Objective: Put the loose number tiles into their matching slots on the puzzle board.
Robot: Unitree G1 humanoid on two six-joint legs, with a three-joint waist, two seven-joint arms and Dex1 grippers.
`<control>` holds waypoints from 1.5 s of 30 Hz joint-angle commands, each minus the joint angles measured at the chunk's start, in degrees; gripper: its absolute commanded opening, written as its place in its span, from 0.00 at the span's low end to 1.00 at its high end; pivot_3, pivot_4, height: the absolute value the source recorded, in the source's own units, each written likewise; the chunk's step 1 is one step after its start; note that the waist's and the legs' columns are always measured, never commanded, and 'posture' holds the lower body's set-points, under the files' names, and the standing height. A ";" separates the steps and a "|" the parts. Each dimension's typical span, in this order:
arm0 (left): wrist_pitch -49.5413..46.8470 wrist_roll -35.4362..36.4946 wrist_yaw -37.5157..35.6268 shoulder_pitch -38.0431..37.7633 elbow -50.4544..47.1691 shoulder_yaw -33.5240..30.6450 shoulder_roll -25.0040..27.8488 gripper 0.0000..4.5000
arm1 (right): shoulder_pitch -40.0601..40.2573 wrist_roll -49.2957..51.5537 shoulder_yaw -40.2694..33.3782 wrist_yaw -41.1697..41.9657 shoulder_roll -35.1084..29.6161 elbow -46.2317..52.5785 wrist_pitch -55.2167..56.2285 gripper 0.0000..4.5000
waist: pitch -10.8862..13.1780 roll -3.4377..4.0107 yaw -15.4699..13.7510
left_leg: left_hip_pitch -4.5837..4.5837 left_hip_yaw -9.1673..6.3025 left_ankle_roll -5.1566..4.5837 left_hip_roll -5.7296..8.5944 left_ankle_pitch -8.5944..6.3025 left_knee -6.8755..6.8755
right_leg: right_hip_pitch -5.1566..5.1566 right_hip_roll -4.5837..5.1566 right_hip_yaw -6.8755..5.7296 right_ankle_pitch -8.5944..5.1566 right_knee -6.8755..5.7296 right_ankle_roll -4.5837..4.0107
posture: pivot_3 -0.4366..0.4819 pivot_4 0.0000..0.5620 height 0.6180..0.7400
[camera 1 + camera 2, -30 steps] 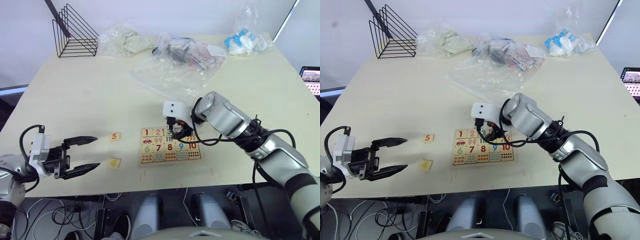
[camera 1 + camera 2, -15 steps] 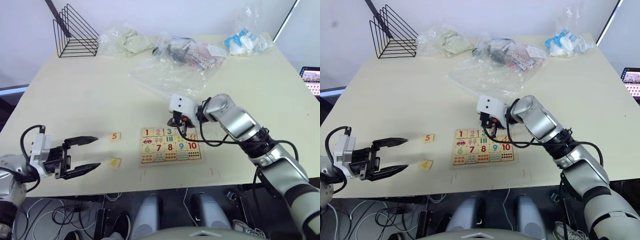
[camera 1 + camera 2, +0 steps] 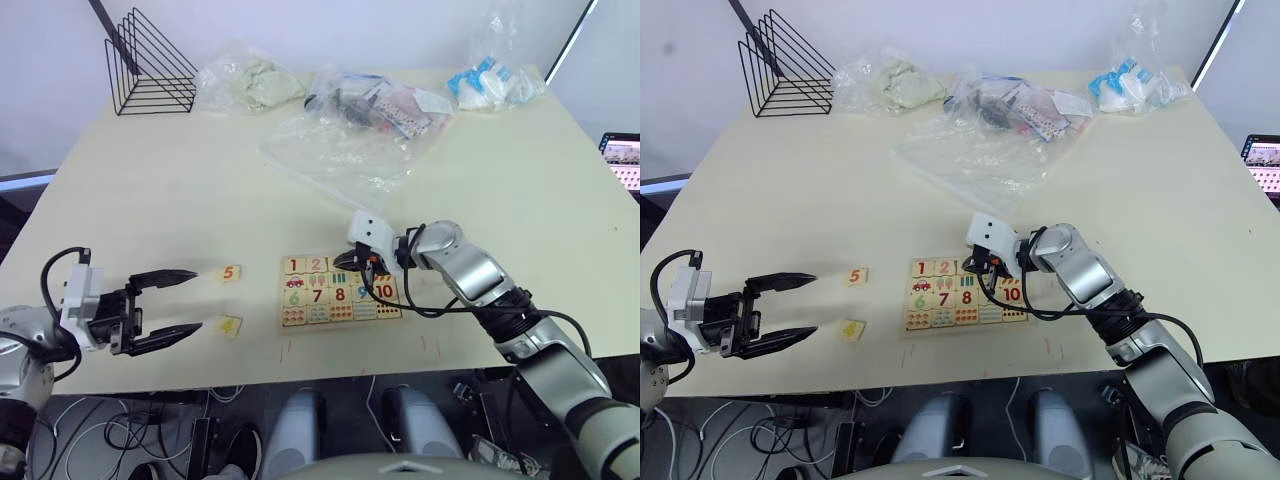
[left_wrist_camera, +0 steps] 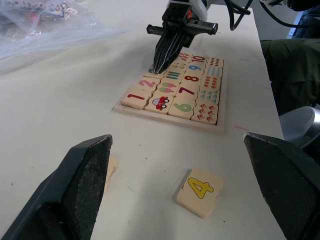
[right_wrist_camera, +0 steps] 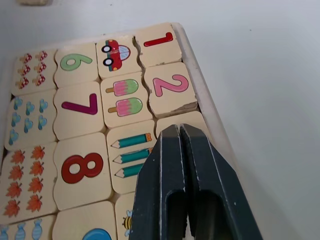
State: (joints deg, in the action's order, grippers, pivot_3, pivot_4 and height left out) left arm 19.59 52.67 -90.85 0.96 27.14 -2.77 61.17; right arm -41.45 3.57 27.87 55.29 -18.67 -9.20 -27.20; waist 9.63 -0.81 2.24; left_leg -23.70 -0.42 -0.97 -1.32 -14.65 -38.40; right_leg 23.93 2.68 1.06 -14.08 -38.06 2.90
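Note:
The wooden puzzle board (image 3: 283, 325) lies near the table's front edge with most number and picture tiles seated. Two loose tiles lie to its left: an orange 5 tile (image 3: 230, 272) and a yellow 4 tile (image 3: 230, 325), the 4 tile (image 4: 199, 191) also showing in the left wrist view. My left gripper (image 3: 197, 301) hovers open just left of these tiles, holding nothing. My right gripper (image 3: 348, 262) is shut and empty, its tips (image 5: 179, 131) pointing down at the board's far edge beside the 2 tile (image 5: 167, 86), covering the tile there.
A black wire rack (image 3: 150, 65) stands at the back left. Clear plastic bags (image 3: 350, 120) with small items spread across the table's far middle, with another bag (image 3: 495, 80) at the back right. A laptop screen (image 3: 625, 160) shows at the right edge.
My right gripper has closed, from open to shut, and its arm has swung lower and to the right while the tips stayed over the board's far edge. The left gripper has not moved.

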 commanded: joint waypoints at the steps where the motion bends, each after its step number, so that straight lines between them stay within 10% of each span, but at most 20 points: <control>1: -0.04 -0.99 -1.65 0.12 -0.05 -1.58 -0.32 1.00 | 1.61 -0.13 -1.32 -0.70 0.42 -0.09 1.51 0.01 | 0.00 -0.01 -0.02 | 0.01 -0.02 0.00 0.00 0.00 0.00 | -0.01 0.00 -0.01 0.00 -0.01 0.00 | 0.48 0.27 1.00; 17: -4.21 -7.41 -1.03 -4.31 -0.38 -12.55 -6.34 1.00 | 16.22 8.81 -17.99 -2.50 -6.58 17.30 4.03 0.01 | -0.01 -0.01 -0.24 | -0.01 -0.04 0.00 -0.01 0.00 0.01 | -0.02 0.00 -0.02 0.00 0.01 0.00 | 0.48 0.27 1.00; 26: -7.21 -11.09 2.84 -7.01 -2.20 -18.24 -9.98 1.00 | 30.39 12.92 -30.74 -6.66 -11.37 24.96 6.82 0.99 | -0.02 -0.03 -0.48 | 0.05 -0.01 0.00 -0.01 0.00 -0.01 | -0.09 0.00 0.00 -0.01 0.02 0.00 | 0.48 0.27 1.00; 45: -10.50 -14.25 10.92 -12.37 -7.37 -24.62 -16.22 1.00 | 54.74 21.94 -51.56 -3.48 -12.70 20.25 24.29 0.99 | -0.05 -0.07 -1.49 | 0.36 0.15 0.00 -0.05 0.00 0.01 | -0.40 0.01 0.14 -0.02 0.07 0.01 | 0.48 0.27 1.00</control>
State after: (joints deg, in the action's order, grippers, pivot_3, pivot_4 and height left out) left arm 9.64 37.46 -80.18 -10.82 20.99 -24.79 45.07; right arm 12.78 24.02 -21.46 51.22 -31.18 10.41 -4.78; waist 9.59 -0.88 0.76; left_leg -23.28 -0.26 -0.97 -1.38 -14.65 -38.39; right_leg 23.47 2.69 1.22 -14.11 -37.99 2.91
